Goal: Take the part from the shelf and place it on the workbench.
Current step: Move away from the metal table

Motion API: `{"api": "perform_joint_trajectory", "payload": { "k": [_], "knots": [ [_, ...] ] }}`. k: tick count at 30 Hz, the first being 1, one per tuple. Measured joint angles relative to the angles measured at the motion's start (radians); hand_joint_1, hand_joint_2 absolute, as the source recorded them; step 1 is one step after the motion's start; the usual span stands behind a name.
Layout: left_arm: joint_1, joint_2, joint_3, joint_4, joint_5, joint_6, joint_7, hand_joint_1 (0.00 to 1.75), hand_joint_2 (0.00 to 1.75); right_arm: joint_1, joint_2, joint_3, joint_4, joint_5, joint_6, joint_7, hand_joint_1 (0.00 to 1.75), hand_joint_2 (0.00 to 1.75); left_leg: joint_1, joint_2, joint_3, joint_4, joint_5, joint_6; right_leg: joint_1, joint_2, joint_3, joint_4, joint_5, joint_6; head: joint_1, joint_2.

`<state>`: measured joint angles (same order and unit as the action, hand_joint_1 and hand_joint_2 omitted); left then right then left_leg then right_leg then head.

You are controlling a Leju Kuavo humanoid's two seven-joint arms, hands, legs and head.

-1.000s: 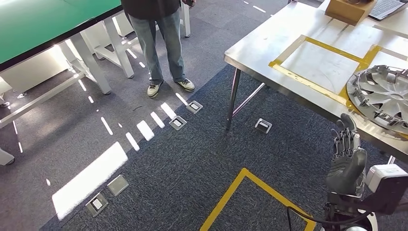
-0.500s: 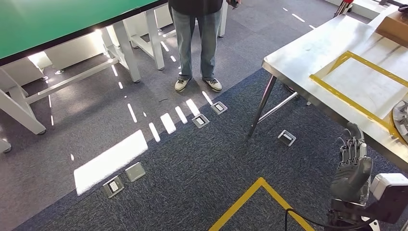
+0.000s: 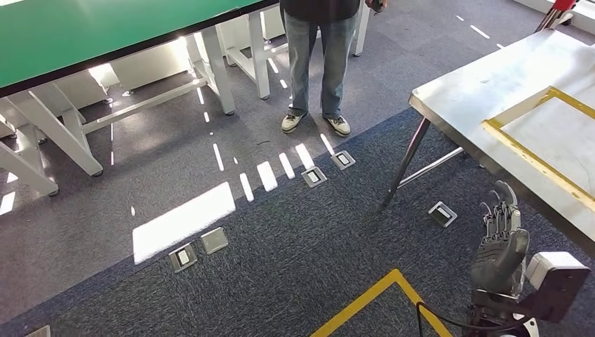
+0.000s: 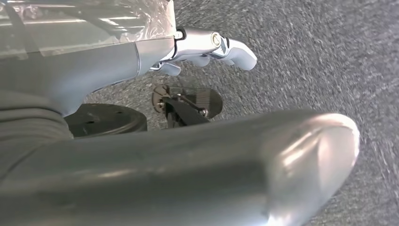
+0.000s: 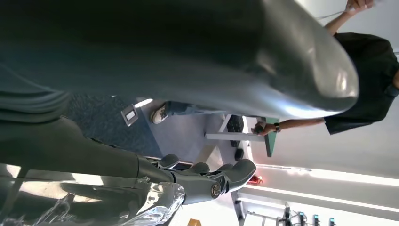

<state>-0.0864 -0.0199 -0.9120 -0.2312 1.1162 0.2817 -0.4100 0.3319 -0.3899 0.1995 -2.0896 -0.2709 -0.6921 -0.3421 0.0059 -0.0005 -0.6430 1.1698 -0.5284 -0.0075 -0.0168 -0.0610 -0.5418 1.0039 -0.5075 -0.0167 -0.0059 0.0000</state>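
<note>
Beside workbench (image 3: 449, 88) edge — right hand (image 3: 499, 246) empty, fingers apart

A steel workbench (image 3: 484, 88) marked with yellow tape (image 3: 533, 160) stands on dark carpet (image 3: 295, 246).
</note>
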Motion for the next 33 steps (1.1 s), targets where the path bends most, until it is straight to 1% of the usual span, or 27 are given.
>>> {"api": "perform_joint_trajectory", "payload": {
  "k": [1, 2, 3, 4, 6, 7, 8, 10, 11, 12, 13, 14, 15, 16, 17, 18, 19, 21, 23, 25, 26, 27, 28, 29, 30, 32, 33],
  "knots": [
    [-0.001, 0.000, 0.000, 0.000, 0.000, 0.001, 0.000, 0.00, 0.00, 0.001, 0.002, 0.000, 0.002, 0.000, 0.000, -0.003, 0.00, 0.00, -0.005, 0.018, 0.032, -0.061, 0.022, 0.006, 0.002, -0.009, 0.002, 0.001, -0.003, 0.003, -0.004, 0.000],
    [-0.003, 0.000, 0.000, 0.000, 0.000, 0.002, 0.000, 0.00, 0.00, 0.003, 0.004, 0.000, 0.003, 0.000, 0.000, -0.005, 0.00, 0.00, -0.011, 0.034, 0.058, -0.109, 0.031, 0.014, 0.005, -0.017, 0.003, 0.003, -0.005, 0.007, -0.009, 0.000],
    [-0.005, 0.001, 0.000, 0.000, 0.000, 0.003, 0.000, 0.00, 0.00, 0.005, 0.006, 0.001, 0.005, 0.000, 0.000, -0.007, 0.00, 0.00, -0.016, 0.047, 0.070, -0.134, 0.031, 0.022, 0.007, -0.025, 0.003, 0.004, -0.007, 0.012, -0.012, 0.000],
    [-0.006, 0.001, 0.000, 0.000, 0.000, 0.004, 0.000, 0.00, 0.00, 0.007, 0.008, 0.002, 0.007, 0.001, 0.000, -0.008, 0.00, 0.00, -0.020, 0.047, 0.072, -0.141, 0.027, 0.027, 0.008, -0.034, 0.002, 0.003, -0.008, 0.017, -0.013, 0.000],
    [-0.002, 0.001, 0.000, 0.000, 0.000, 0.005, -0.001, 0.00, 0.00, 0.008, 0.010, 0.003, 0.009, 0.001, 0.000, -0.010, 0.00, 0.00, -0.018, 0.032, 0.073, -0.152, 0.032, 0.038, 0.007, -0.044, 0.004, 0.004, -0.012, 0.028, -0.013, 0.000],
    [0.000, 0.001, 0.000, 0.000, 0.000, 0.006, -0.001, 0.00, 0.00, 0.008, 0.012, 0.005, 0.010, 0.001, 0.000, -0.012, 0.00, 0.00, -0.015, 0.023, 0.075, -0.159, 0.036, 0.043, 0.006, -0.032, 0.002, 0.013, -0.022, 0.032, -0.012, 0.000],
    [0.000, 0.000, 0.000, 0.000, 0.000, 0.006, -0.001, 0.00, 0.00, 0.008, 0.012, 0.006, 0.010, 0.002, 0.000, -0.014, 0.00, 0.00, -0.012, 0.015, 0.077, -0.165, 0.040, 0.048, 0.005, -0.011, -0.009, 0.039, -0.042, 0.037, -0.008, 0.000],
    [-0.002, 0.000, 0.000, 0.000, 0.000, 0.008, -0.002, 0.00, 0.00, 0.011, 0.014, 0.008, 0.013, 0.003, 0.000, -0.017, 0.00, 0.00, -0.009, -0.002, 0.078, -0.169, 0.043, 0.053, 0.002, 0.038, -0.059, 0.148, -0.099, 0.041, 0.004, 0.000],
    [-0.004, -0.001, 0.000, 0.000, 0.000, 0.008, -0.002, 0.00, 0.00, 0.013, 0.015, 0.010, 0.015, 0.004, 0.000, -0.017, 0.00, 0.00, -0.009, -0.012, 0.078, -0.169, 0.044, 0.054, 0.001, 0.048, -0.090, 0.208, -0.122, 0.043, 0.009, 0.000],
    [-0.004, -0.001, -0.001, 0.000, 0.000, 0.009, -0.001, 0.00, 0.00, 0.014, 0.016, 0.011, 0.018, 0.007, 0.000, -0.017, 0.00, 0.00, -0.009, -0.023, 0.078, -0.168, 0.044, 0.054, 0.001, 0.053, -0.112, 0.248, -0.128, 0.044, 0.013, 0.000],
    [-0.003, -0.001, -0.001, 0.000, 0.000, 0.010, 0.000, 0.00, 0.00, 0.015, 0.017, 0.012, 0.020, 0.010, 0.000, -0.016, 0.00, 0.00, -0.009, -0.034, 0.078, -0.166, 0.043, 0.053, 0.000, 0.054, -0.119, 0.256, -0.116, 0.046, 0.015, 0.000],
    [-0.003, -0.001, -0.001, 0.000, 0.000, 0.011, 0.001, 0.00, 0.00, 0.016, 0.018, 0.012, 0.022, 0.013, 0.000, -0.015, 0.00, 0.00, -0.008, -0.045, 0.078, -0.164, 0.042, 0.052, -0.002, 0.056, -0.109, 0.226, -0.087, 0.047, 0.018, 0.000],
    [-0.003, -0.001, -0.001, 0.000, 0.000, 0.011, 0.001, 0.00, 0.00, 0.016, 0.019, 0.013, 0.023, 0.016, 0.000, -0.014, 0.00, 0.00, -0.007, -0.057, 0.078, -0.160, 0.041, 0.049, -0.005, 0.064, -0.086, 0.169, -0.048, 0.047, 0.020, 0.000],
    [-0.003, -0.001, -0.001, 0.000, 0.000, 0.012, 0.002, 0.00, 0.00, 0.016, 0.020, 0.014, 0.024, 0.017, 0.000, -0.014, 0.00, 0.00, -0.007, -0.067, 0.076, -0.156, 0.039, 0.045, -0.009, 0.083, -0.060, 0.110, -0.021, 0.048, 0.023, 0.000],
    [-0.004, -0.001, -0.001, 0.000, 0.000, 0.012, 0.003, 0.00, 0.00, 0.018, 0.021, 0.014, 0.024, 0.017, 0.000, -0.014, 0.00, 0.00, -0.007, -0.079, 0.072, -0.150, 0.037, 0.040, -0.013, 0.103, -0.038, 0.059, -0.005, 0.047, 0.024, 0.000],
    [-0.005, -0.001, -0.001, 0.000, 0.000, 0.012, 0.004, 0.00, 0.00, 0.021, 0.022, 0.015, 0.025, 0.018, 0.000, -0.014, 0.00, 0.00, -0.007, -0.089, 0.066, -0.145, 0.037, 0.034, -0.014, 0.119, -0.025, 0.030, -0.001, 0.045, 0.025, 0.000],
    [-0.005, -0.001, -0.001, 0.000, 0.000, 0.012, 0.004, 0.00, 0.00, 0.024, 0.023, 0.016, 0.026, 0.018, 0.000, -0.014, 0.00, 0.00, -0.005, -0.099, 0.060, -0.143, 0.038, 0.027, -0.013, 0.126, -0.022, 0.021, -0.007, 0.041, 0.025, 0.000],
    [-0.002, -0.001, -0.002, 0.000, 0.001, 0.012, 0.006, 0.00, 0.00, 0.026, 0.025, 0.016, 0.026, 0.018, 0.000, -0.015, 0.00, 0.00, 0.000, -0.111, 0.053, -0.142, 0.041, 0.015, -0.010, 0.110, -0.021, 0.015, -0.004, 0.027, 0.023, 0.000],
    [0.000, -0.001, -0.002, 0.000, 0.001, 0.012, 0.006, 0.00, 0.00, 0.026, 0.026, 0.016, 0.026, 0.019, 0.000, -0.015, 0.00, 0.00, 0.000, -0.079, 0.038, -0.111, 0.018, 0.005, -0.010, 0.088, -0.013, 0.006, -0.001, 0.013, 0.016, 0.000],
    [-0.003, -0.001, -0.002, 0.000, 0.001, 0.013, 0.006, 0.00, 0.00, 0.029, 0.028, 0.017, 0.026, 0.019, 0.000, -0.016, 0.00, 0.00, 0.001, -0.032, -0.008, -0.008, -0.036, -0.002, -0.007, 0.063, -0.007, 0.003, -0.001, 0.003, 0.005, 0.000],
    [-0.004, -0.001, -0.002, 0.000, 0.001, 0.013, 0.006, 0.00, 0.00, 0.030, 0.029, 0.017, 0.026, 0.019, 0.000, -0.016, 0.00, 0.00, 0.002, -0.023, -0.035, 0.054, -0.061, -0.004, -0.005, 0.050, -0.006, 0.004, -0.003, -0.001, 0.002, 0.000],
    [-0.004, -0.002, -0.002, 0.000, 0.001, 0.012, 0.007, 0.00, 0.00, 0.030, 0.030, 0.017, 0.026, 0.019, 0.000, -0.016, 0.00, 0.00, 0.002, -0.019, -0.054, 0.099, -0.074, -0.004, -0.003, 0.038, -0.006, 0.005, -0.005, -0.003, 0.001, 0.000],
    [-0.003, -0.002, -0.002, 0.000, 0.001, 0.010, 0.007, 0.00, 0.00, 0.029, 0.031, 0.017, 0.027, 0.019, 0.000, -0.016, 0.00, 0.00, 0.002, -0.017, -0.060, 0.113, -0.070, -0.004, -0.001, 0.026, -0.005, 0.007, -0.007, -0.004, 0.000, 0.000],
    [-0.002, -0.002, -0.002, 0.000, 0.001, 0.008, 0.008, 0.00, 0.00, 0.029, 0.031, 0.017, 0.027, 0.019, 0.000, -0.016, 0.00, 0.00, 0.002, -0.015, -0.047, 0.090, -0.049, -0.001, 0.000, 0.016, -0.003, 0.008, -0.010, -0.003, -0.002, 0.000],
    [-0.001, -0.002, -0.002, 0.000, 0.002, 0.006, 0.008, 0.00, 0.00, 0.029, 0.032, 0.017, 0.027, 0.019, 0.000, -0.016, 0.00, 0.00, 0.001, -0.009, -0.019, 0.037, -0.017, 0.004, 0.001, 0.006, 0.000, 0.008, -0.012, -0.002, -0.006, 0.000],
    [-0.003, -0.002, -0.002, 0.000, 0.002, 0.004, 0.009, 0.00, 0.00, 0.029, 0.032, 0.016, 0.027, 0.019, 0.000, -0.015, 0.00, 0.00, -0.010, 0.029, 0.041, -0.081, 0.026, 0.018, 0.005, -0.013, 0.006, 0.008, -0.018, 0.003, -0.013, 0.000],
    [-0.005, -0.002, -0.002, 0.000, 0.003, 0.003, 0.009, 0.00, 0.00, 0.029, 0.032, 0.016, 0.027, 0.019, 0.000, -0.014, 0.00, 0.00, -0.016, 0.046, 0.061, -0.118, 0.030, 0.025, 0.007, -0.022, 0.007, 0.008, -0.019, 0.007, -0.017, 0.000]
  ]
}}
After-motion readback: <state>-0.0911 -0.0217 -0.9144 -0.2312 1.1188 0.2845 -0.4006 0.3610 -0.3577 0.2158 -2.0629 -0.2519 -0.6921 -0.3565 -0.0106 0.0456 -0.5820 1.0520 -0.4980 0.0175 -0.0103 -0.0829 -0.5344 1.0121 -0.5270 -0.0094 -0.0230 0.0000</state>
